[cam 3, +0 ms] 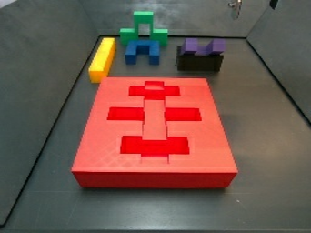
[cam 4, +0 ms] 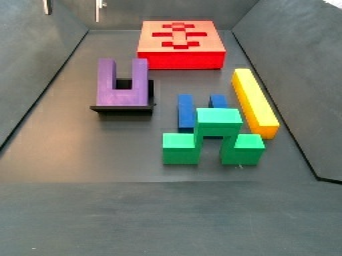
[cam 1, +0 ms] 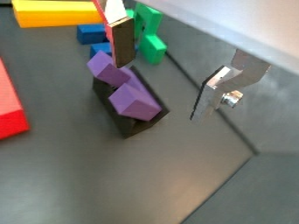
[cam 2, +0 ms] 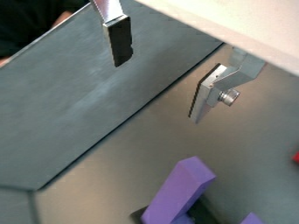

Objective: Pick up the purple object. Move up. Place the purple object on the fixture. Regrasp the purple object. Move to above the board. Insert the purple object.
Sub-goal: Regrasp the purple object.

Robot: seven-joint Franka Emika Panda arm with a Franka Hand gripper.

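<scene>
my gripper [cam 1: 176,74] hangs wide apart and empty above the purple object [cam 1: 122,86], which sits prongs up in the fixture [cam 3: 201,62], beyond the far end of the board [cam 3: 155,127].

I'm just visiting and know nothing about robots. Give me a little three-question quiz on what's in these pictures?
1. True or false: the purple object sits on the fixture, prongs up.
2. The claw, hanging above the floor near the fixture, holds: A nothing, B the green block, C the yellow bar.
3. Fill in: the board is coloured ____.
Key: 1 true; 2 A; 3 red.
</scene>
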